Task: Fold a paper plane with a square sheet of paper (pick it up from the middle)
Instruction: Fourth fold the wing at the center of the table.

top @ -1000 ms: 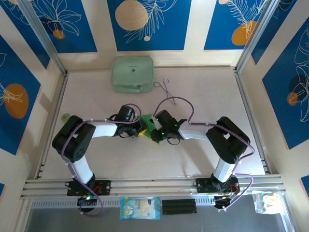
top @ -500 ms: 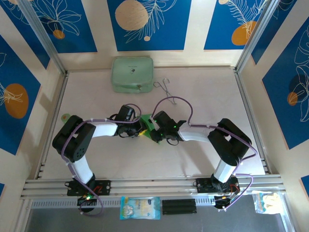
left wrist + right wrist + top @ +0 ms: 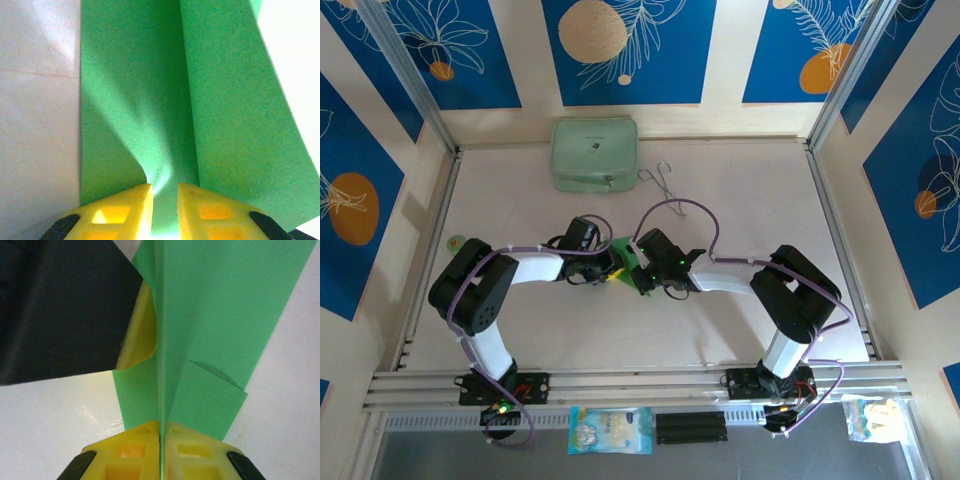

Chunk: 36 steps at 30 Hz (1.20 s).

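Between the pressed-together right fingers (image 3: pixel 131 444) sits the creased green paper (image 3: pixel 215 305).

Both arms reach inward from the near edge of the worktop (image 3: pixel 740 200), elbows bent outward, so that the two wrists meet head-on over its middle. The left arm (image 3: pixel 535 268) stretches its forearm from left to right, and the right arm (image 3: pixel 730 280) mirrors it from right to left. The left gripper (image 3: pixel 164 187) has its yellow fingers drawn in to a narrow gap, with the green paper (image 3: pixel 135 100) running down between them. The right gripper (image 3: pixel 161 426) has its fingers pressed flat together, pinching a fold of that paper. The two grippers sit just beside each other, their tips close.
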Motion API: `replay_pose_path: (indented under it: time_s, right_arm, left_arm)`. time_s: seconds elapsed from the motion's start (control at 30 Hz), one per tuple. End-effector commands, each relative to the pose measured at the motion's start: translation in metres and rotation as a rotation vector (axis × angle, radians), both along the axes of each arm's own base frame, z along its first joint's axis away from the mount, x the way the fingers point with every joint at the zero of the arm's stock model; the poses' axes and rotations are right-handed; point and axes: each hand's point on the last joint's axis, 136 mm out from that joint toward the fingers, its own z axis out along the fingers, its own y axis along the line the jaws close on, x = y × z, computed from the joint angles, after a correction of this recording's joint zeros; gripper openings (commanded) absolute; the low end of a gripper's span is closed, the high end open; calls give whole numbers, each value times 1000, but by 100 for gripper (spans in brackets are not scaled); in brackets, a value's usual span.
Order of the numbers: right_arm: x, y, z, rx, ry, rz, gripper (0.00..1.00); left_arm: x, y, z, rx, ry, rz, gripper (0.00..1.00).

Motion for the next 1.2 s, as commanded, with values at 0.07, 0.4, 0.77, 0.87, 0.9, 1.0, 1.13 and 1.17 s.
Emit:
replay_pose_path:
  time_s: [0.07, 0.4, 0.77, 0.87, 0.9, 1.0, 1.13, 1.17]
  right_arm:
    - [-4, 8, 5, 83, 31, 34, 8]
    - [-8, 0, -1, 148, 110, 7, 7]
    - [-8, -5, -5, 256, 208, -21, 6]
    - [-8, -6, -5, 278, 228, -26, 6]
    - [-8, -6, -6, 285, 234, -28, 6]
    - [-7, -8, -6, 309, 253, -35, 6]
    - [-7, -9, -8, 329, 278, -37, 6]
    - [-7, -9, -8, 330, 281, -37, 6]
  left_arm:
    - [-8, 2, -6, 31, 23, -21, 22]
    - [-4, 5, 18, 42, -35, -26, 23]
    - [-5, -3, 27, -21, -93, -54, 23]
    - [-4, -9, 27, -48, -101, -69, 23]
    - [-4, -11, 27, -53, -103, -74, 24]
    - [-4, -15, 24, -54, -99, -83, 24]
    - [-3, -19, 20, -57, -95, -95, 26]
    - [-2, -19, 20, -56, -96, -98, 27]
